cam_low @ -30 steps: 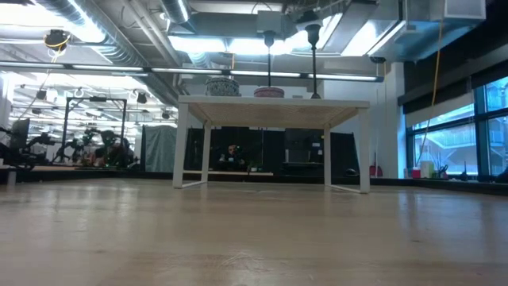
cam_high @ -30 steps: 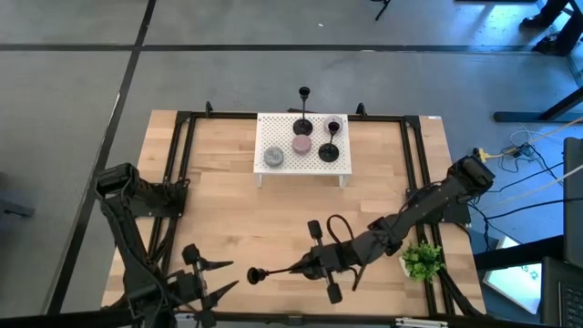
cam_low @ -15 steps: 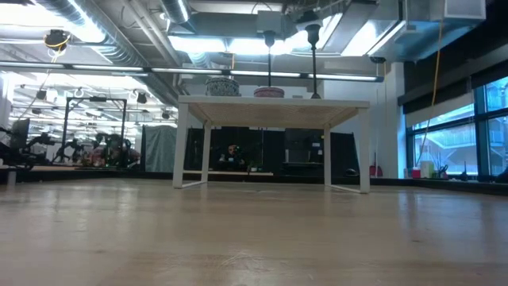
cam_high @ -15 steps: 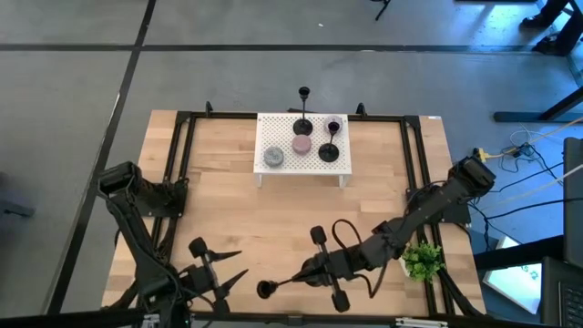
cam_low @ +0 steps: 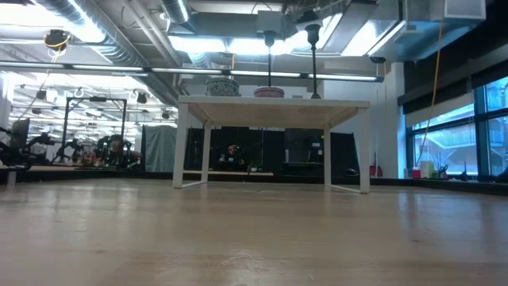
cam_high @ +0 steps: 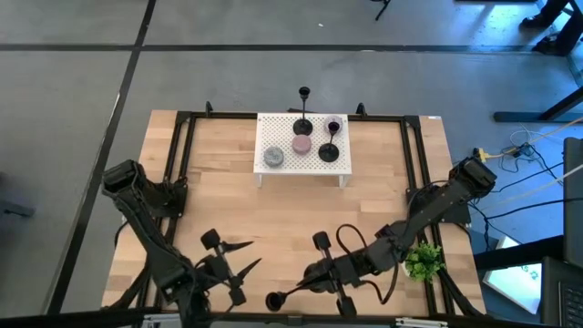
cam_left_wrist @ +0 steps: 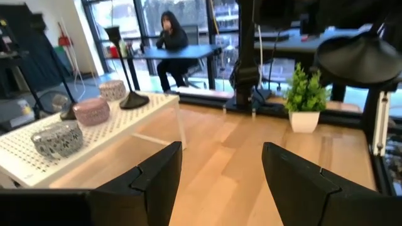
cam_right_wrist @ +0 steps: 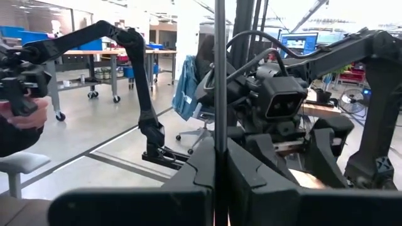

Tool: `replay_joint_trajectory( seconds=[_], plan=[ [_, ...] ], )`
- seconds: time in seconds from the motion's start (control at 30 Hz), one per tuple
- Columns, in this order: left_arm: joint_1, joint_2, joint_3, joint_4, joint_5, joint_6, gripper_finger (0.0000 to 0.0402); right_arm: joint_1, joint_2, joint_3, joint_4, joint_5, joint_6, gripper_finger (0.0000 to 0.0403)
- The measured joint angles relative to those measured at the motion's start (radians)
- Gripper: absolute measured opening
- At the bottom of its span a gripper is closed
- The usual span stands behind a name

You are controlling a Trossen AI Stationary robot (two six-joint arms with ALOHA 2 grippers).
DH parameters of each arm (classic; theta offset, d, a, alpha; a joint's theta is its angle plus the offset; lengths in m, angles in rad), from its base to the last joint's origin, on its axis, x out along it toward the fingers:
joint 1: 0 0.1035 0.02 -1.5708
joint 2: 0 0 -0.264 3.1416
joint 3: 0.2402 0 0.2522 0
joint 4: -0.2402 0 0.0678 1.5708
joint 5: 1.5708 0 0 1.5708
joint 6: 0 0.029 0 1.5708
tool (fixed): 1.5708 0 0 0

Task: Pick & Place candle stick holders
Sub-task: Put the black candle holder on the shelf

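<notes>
Wooden bench [cam_high: 273, 219], grey floor around. Candle stick holder [cam_high: 290, 292]: held roughly upright, base down; left end effector [cam_high: 239, 271] gapes; right end effector [cam_high: 314, 281] clamped on stem.

The high view looks straight down on the whole wooden table [cam_high: 273, 219], the low view looks level across it toward the white perforated stand [cam_low: 270, 103], which the left wrist view also shares, nearer.

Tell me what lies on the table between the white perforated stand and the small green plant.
Nothing but bare wood: in the high view the stretch from the white stand to the plant is crossed only by the right arm and the black frame rail.
</notes>
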Motion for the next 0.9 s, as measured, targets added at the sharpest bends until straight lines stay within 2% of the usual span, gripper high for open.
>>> replay_joint_trajectory(
  seconds=[0.2, 0.47, 0.63, 0.9],
  plan=[
    [0.044, 0.000, 0.000, 0.041, 0.097, 0.057, 0.0216, -0.003, 0.000, -0.054, 0.078, 0.000, -0.003, 0.0012],
    [0.055, 0.001, 0.000, 0.154, 0.101, 0.224, 0.0216, -0.022, 0.000, -0.137, 0.217, 0.001, 0.005, 0.0012],
    [0.061, 0.001, 0.000, 0.230, 0.108, 0.328, 0.0216, -0.028, 0.000, -0.154, 0.240, -0.002, 0.018, 0.0012],
    [0.099, 0.001, 0.000, 0.342, 0.215, 0.476, 0.0216, -0.028, 0.001, -0.240, 0.441, 0.000, 0.020, 0.0012]
  ],
)
